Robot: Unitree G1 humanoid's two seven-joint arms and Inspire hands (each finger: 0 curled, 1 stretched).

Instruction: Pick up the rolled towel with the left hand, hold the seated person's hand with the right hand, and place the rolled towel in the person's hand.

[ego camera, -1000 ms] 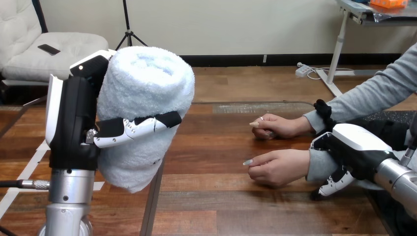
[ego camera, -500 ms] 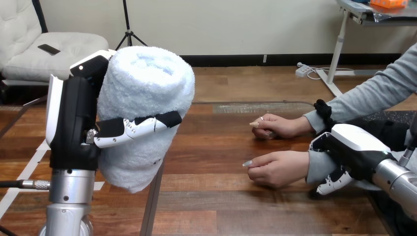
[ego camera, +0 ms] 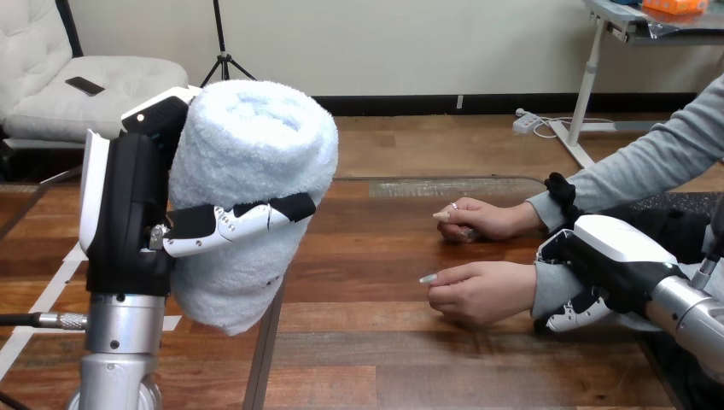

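My left hand (ego camera: 126, 205) holds a pale blue rolled towel (ego camera: 256, 154) upright, raised at the view's left, with its fingers (ego camera: 230, 224) curled across the roll's front. At the right, the person's near hand (ego camera: 482, 290) rests loosely curled, just above the wooden table (ego camera: 376, 350). My right hand (ego camera: 610, 252) lies over the grey-sleeved wrist behind that hand, and its fingertips (ego camera: 570, 321) curl in under the sleeve. The person's far hand (ego camera: 482, 218) rests on the table behind, apart from my hands.
A wide stretch of bare tabletop separates the towel from the person's hands. The table's left edge runs below the towel.
My right hand has shifted slightly left and its fingers have drawn up under the person's sleeve. The person's near hand has risen a little. The left hand and towel have not moved.
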